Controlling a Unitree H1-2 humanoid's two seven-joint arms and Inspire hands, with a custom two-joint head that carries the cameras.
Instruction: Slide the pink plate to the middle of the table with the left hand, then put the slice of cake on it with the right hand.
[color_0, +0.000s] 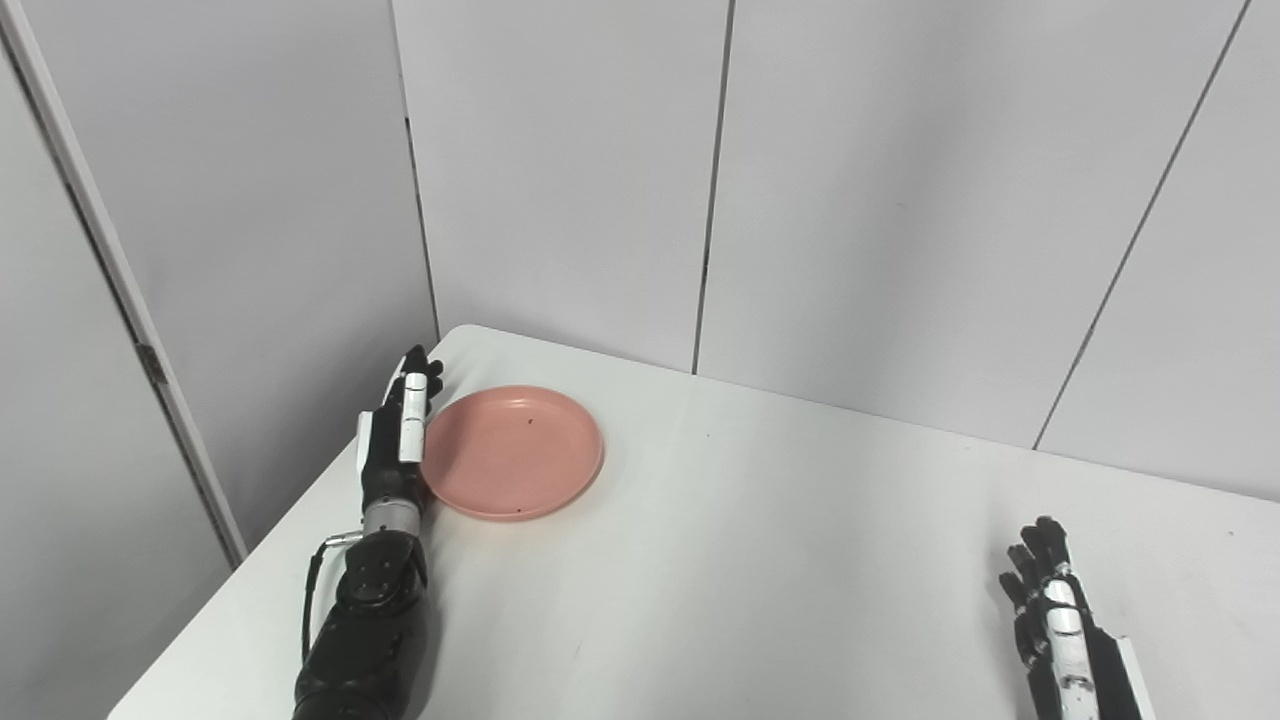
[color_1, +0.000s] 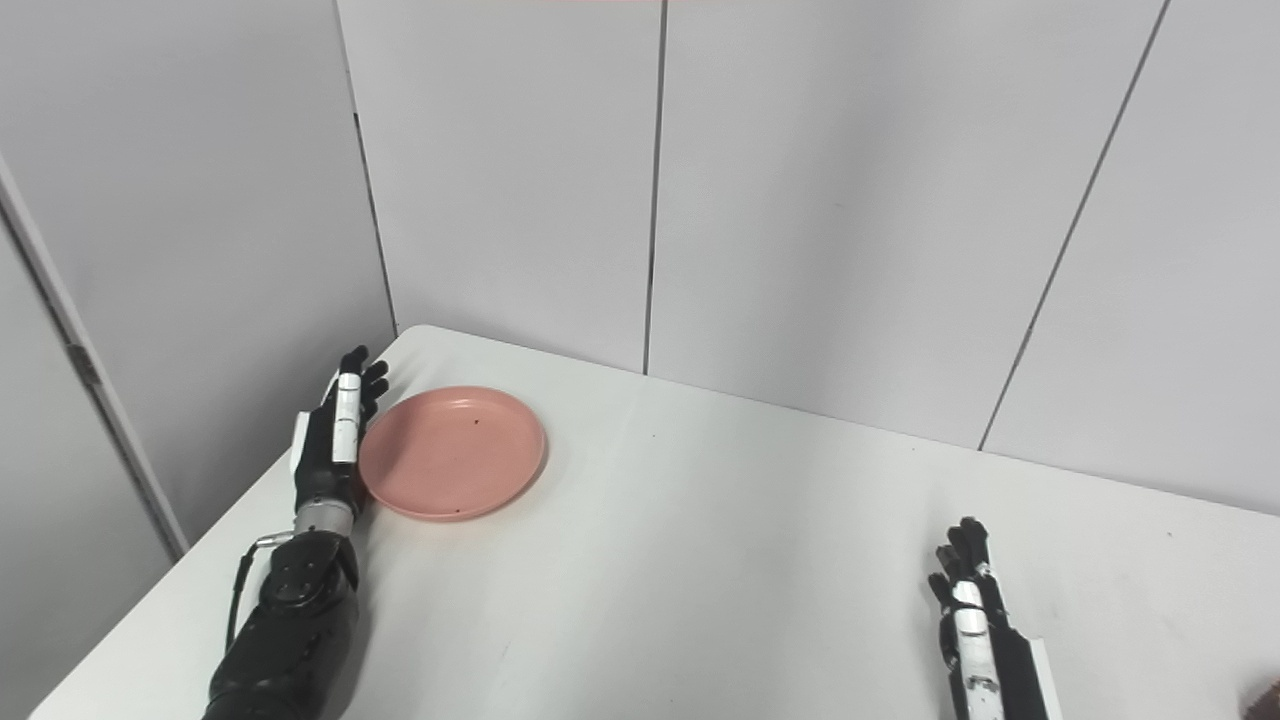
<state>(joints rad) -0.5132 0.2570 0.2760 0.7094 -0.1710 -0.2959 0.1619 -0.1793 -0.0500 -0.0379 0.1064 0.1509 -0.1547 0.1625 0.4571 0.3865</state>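
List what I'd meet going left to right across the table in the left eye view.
Left hand, open beside the rim, → pink plate → bare white table → right hand, open and waiting.

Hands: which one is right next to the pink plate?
The left hand. It stands edge-up against the plate's left rim, fingers straight. The right hand rests far off, near the table's front right.
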